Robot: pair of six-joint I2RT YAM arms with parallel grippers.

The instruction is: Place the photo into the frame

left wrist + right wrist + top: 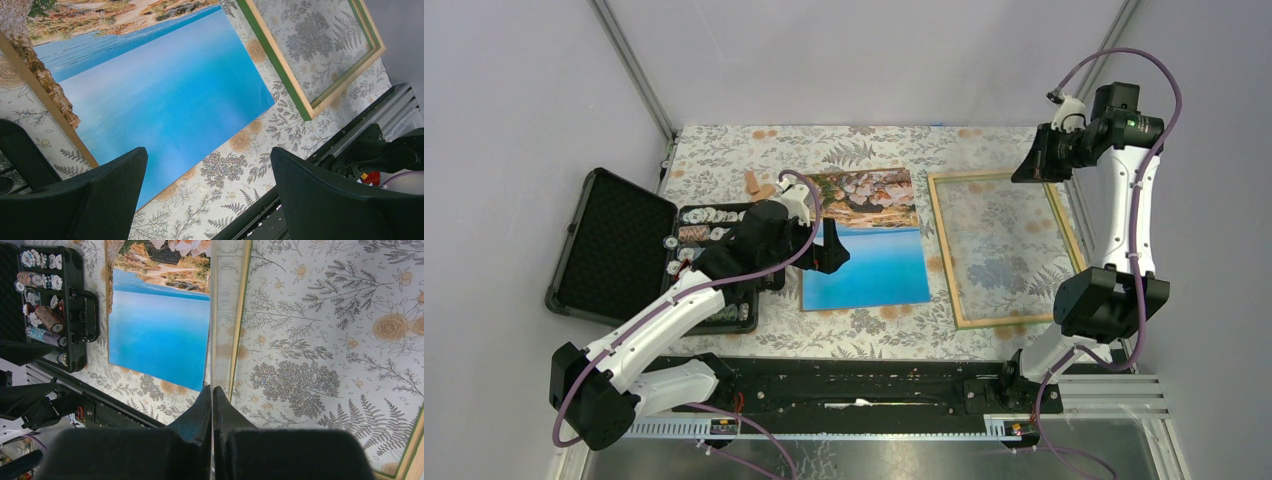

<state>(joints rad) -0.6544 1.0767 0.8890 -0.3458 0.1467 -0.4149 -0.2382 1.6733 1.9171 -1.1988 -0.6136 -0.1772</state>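
Left gripper (830,250), fingers wide apart, hovers over the photo's (871,268) nine o'clock edge; photo's long axis runs twelve to six. Frame (942,250) lies at photo's three o'clock. Right gripper (1032,166), fingers together, hangs above frame's far corner.

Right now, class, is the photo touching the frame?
Apart. The left wrist view shows a strip of flowered tablecloth running between the photo and the frame.

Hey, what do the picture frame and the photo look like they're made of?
The frame: probably light wood, matte, with pale bare edges and a green painted face. The tablecloth shows through its middle, so there is a clear pane or nothing; I cannot tell which. The photo: thin printed paper or card, smooth, lying flat.
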